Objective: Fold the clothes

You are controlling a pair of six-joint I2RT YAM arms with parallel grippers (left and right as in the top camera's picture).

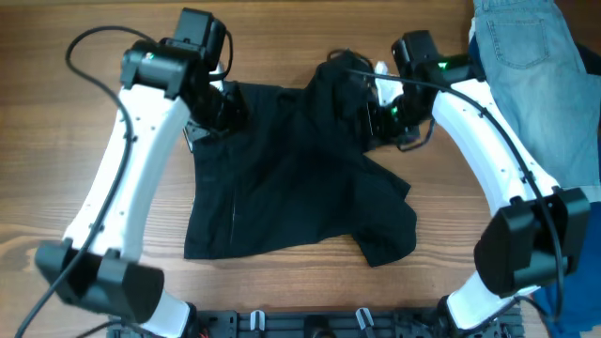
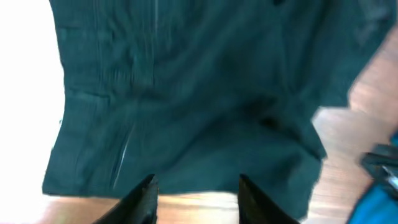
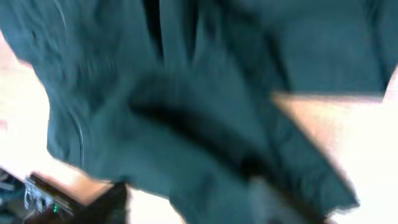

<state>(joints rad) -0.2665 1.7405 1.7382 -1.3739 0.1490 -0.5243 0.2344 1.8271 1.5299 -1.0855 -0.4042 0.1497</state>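
Left gripper [image 2: 198, 200] fingertips, dark and wedge-shaped, occupy the lower edge of the left wrist view. They stand well apart, with bare wood visible between them and nothing held. Just beyond their tips runs one edge of the black garment [image 1: 291, 183], whose cloth fills most of that view.

Seen from overhead, the garment lies spread on the wooden table [image 1: 38, 141] between the two arms. Its left part is broad and fairly flat, and its upper right part is bunched into folds. The left gripper sits at the upper left corner of the garment, and the right gripper [image 1: 383, 111] sits at the bunched upper right part.

The right wrist view is heavily blurred. Dark cloth covers nearly the whole frame and lies across the region of the fingers, so whether these jaws are parted or clamped on the fabric cannot be told.

A light blue denim garment [image 1: 531, 66] lies at the top right of the table, beyond the right arm and apart from the black garment.
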